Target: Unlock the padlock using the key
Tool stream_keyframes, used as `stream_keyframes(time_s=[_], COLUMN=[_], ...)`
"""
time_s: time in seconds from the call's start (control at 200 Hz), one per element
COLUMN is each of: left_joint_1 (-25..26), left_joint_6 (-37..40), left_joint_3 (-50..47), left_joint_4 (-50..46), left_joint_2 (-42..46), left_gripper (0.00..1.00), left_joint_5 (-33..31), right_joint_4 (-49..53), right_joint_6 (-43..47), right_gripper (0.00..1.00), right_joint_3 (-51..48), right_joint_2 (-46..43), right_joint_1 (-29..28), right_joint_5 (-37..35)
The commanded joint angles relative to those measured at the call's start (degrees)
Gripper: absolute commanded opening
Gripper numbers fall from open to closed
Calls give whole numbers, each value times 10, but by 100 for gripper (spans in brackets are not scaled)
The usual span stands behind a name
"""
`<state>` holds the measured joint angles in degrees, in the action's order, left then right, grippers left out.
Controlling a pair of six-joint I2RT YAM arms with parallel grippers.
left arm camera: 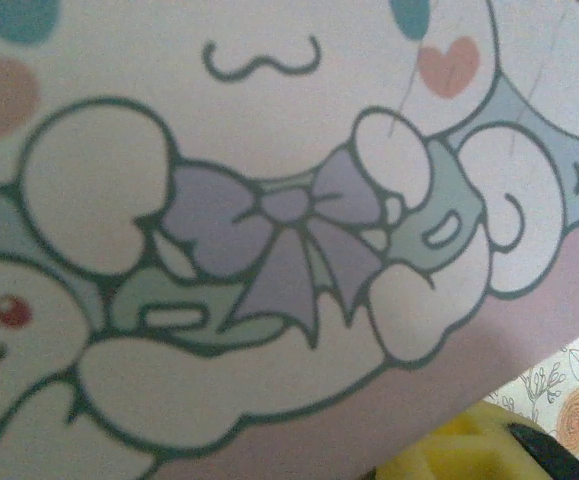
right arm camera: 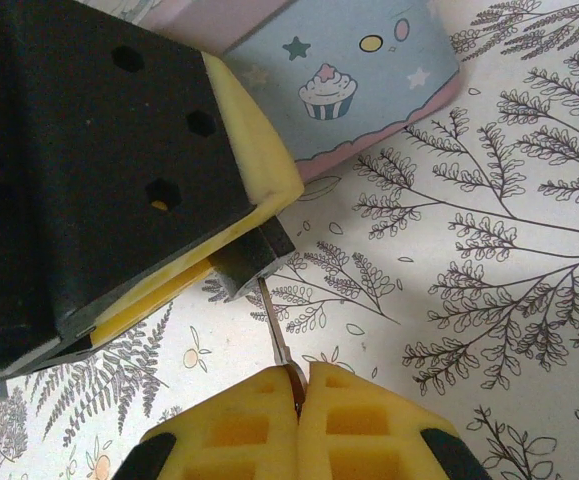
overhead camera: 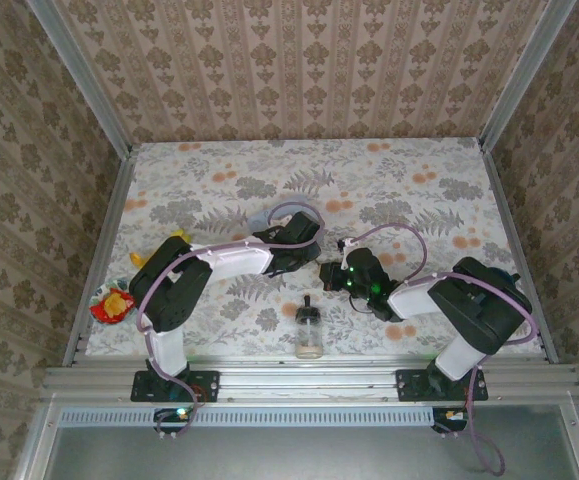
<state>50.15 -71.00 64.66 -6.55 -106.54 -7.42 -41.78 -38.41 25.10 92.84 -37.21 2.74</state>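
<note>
The padlock (right arm camera: 253, 258) is a small dark block pinched between the yellow pads (right arm camera: 265, 165) of my left gripper (overhead camera: 307, 257), just above the floral table. My right gripper (right arm camera: 299, 382) is shut on the key (right arm camera: 275, 322). The key's thin blade runs up from the right fingertips to the padlock's underside and touches it there. In the top view the right gripper (overhead camera: 335, 272) meets the left one mid-table. The shackle is hidden. The left wrist view looks closely at a cartoon print and shows one yellow pad (left arm camera: 469, 445).
A pale blue tin (right arm camera: 359, 80) with a cupcake print lies just beyond the left gripper. A small glass bottle (overhead camera: 309, 330) with a black cap stands near the front edge between the arms. A red and yellow packet (overhead camera: 112, 304) lies at the left edge.
</note>
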Motion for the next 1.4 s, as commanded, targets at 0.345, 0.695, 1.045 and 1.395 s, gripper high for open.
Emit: stream_keyframes(time_s=[0.345,0.695,1.045,1.395], left_joint_1=[6,8,9,9], left_joint_6=[-35,-50,-45,-49], left_joint_3=[-69,-74,-66,-61], left_joint_4=[103,109,106,107], left_joint_2=[52,53,53,46], left_gripper=[18,18,18,18], left_joint_5=[-16,-16,-12,-2], right_joint_4=[-94,-148,-155,-168], right_joint_6=[-25,-28,-27,-25], right_gripper=[0,0,0,0], right_joint_3=[-47,-52,-52,-42], right_joint_2=[23,56,53,55], right_joint_1=[-4,-17,-18,-18], right_joint_5=[4,-8,-27,-30])
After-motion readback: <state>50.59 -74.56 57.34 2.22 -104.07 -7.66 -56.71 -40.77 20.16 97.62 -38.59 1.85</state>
